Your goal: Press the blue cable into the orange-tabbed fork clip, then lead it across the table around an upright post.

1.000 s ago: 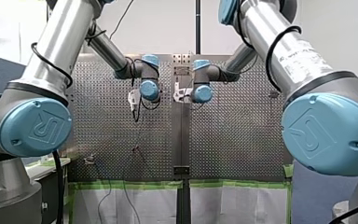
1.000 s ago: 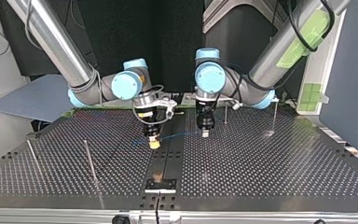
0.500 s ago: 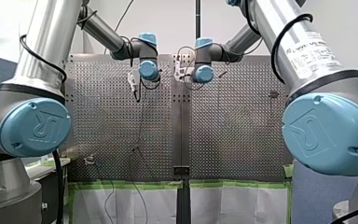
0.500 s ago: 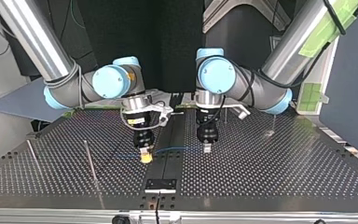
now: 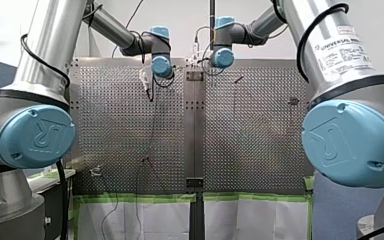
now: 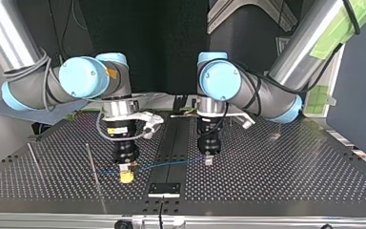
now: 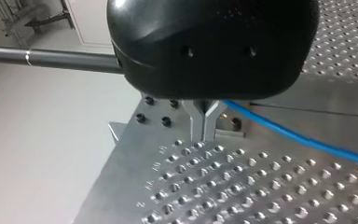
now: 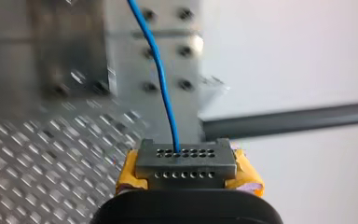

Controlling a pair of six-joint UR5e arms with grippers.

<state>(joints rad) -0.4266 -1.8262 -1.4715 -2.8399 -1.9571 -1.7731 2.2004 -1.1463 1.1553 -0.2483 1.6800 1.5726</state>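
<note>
In the front view my left arm (image 5: 50, 55) and my right arm (image 5: 330, 55) reach to the far end of the table (image 5: 255, 140). Their blue wrist joints (image 5: 161, 65) cover whatever they carry.

In the top view the blue cable (image 6: 169, 164) runs stretched between my right gripper (image 6: 126, 177), near an upright post (image 6: 93, 164), and my left gripper (image 6: 208, 161).

In the left wrist view a black housing (image 7: 214, 46) blocks much of the scene. The metal fingers (image 7: 200, 123) are pressed together, and the cable leaves beside them, so we cannot see the pinch point itself.

In the right wrist view the yellow pads (image 8: 126, 172) sit on either side of a dark grey block with rows of holes, and the cable rises from the block.
</note>
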